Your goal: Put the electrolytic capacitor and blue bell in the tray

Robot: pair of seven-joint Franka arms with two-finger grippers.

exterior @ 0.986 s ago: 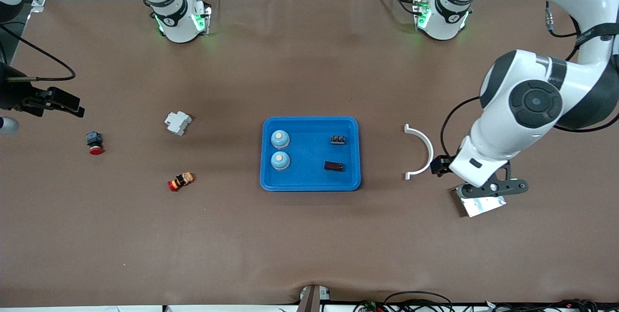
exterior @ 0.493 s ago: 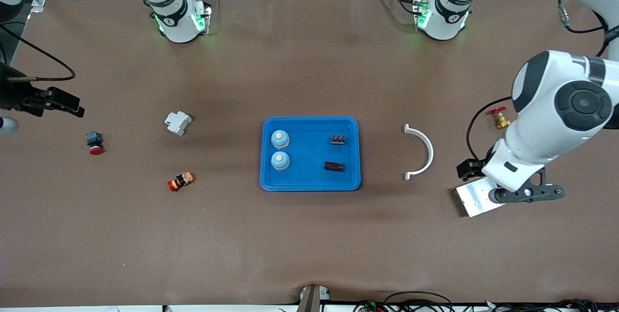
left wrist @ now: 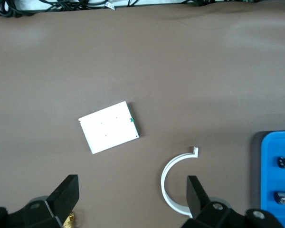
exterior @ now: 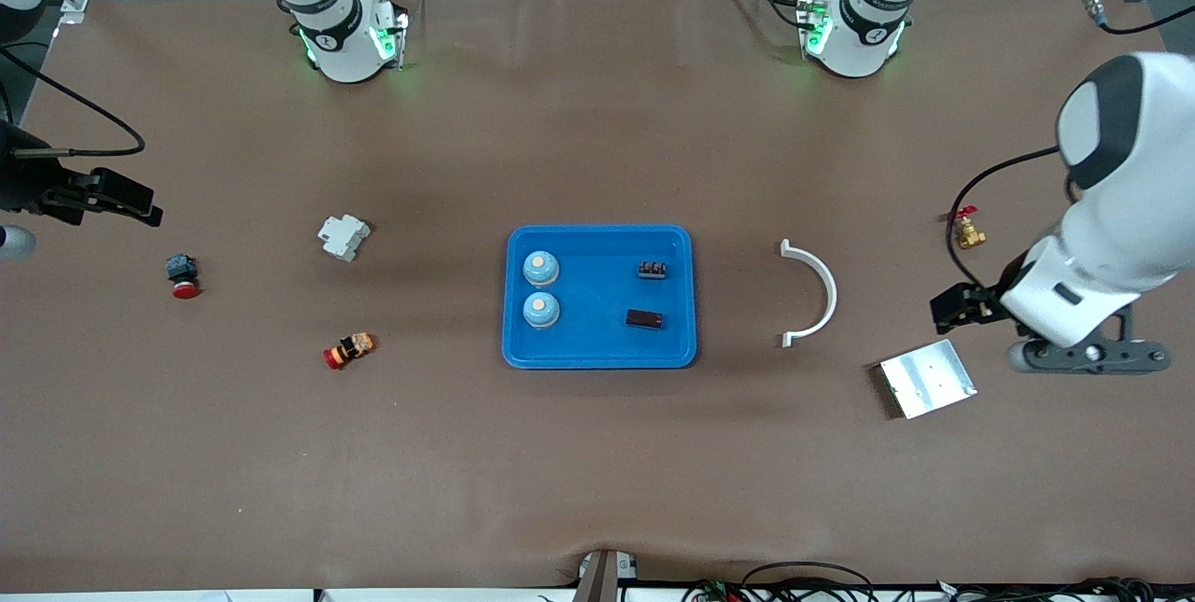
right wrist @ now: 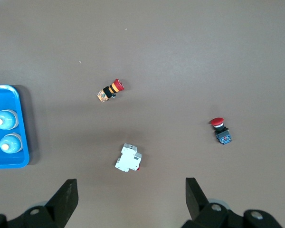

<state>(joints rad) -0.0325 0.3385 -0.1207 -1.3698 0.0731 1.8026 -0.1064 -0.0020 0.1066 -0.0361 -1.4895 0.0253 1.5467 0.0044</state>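
The left gripper (left wrist: pixel 130 192) is held wide open and empty, up in the air over the bare table at the left arm's end, near the silver plate (exterior: pixel 928 378) and the small brass valve (exterior: pixel 968 231). Its two dark fingers (left wrist: pixel 66 194) are seen far apart in the left wrist view, pointing down. The left arm is bent at the elbow, with the white forearm sloping down to the wrist. A white curved bracket (exterior: pixel 812 292) is seen between this gripper and the tray (exterior: pixel 599 355).

The right gripper (right wrist: pixel 128 192) is also wide open and holds nothing; the right arm waits at the right arm's end of the table, above a white block (exterior: pixel 343 236) and two red-capped buttons (exterior: pixel 182 274), (exterior: pixel 347 350).

The tray lies in the middle of the table. In it two blue bells (exterior: pixel 541 267), (exterior: pixel 541 308) stand side by side toward the right arm's end, and two small dark parts (exterior: pixel 652 269), (exterior: pixel 644 319) lie toward the left arm's end; which one is the capacitor cannot be told.
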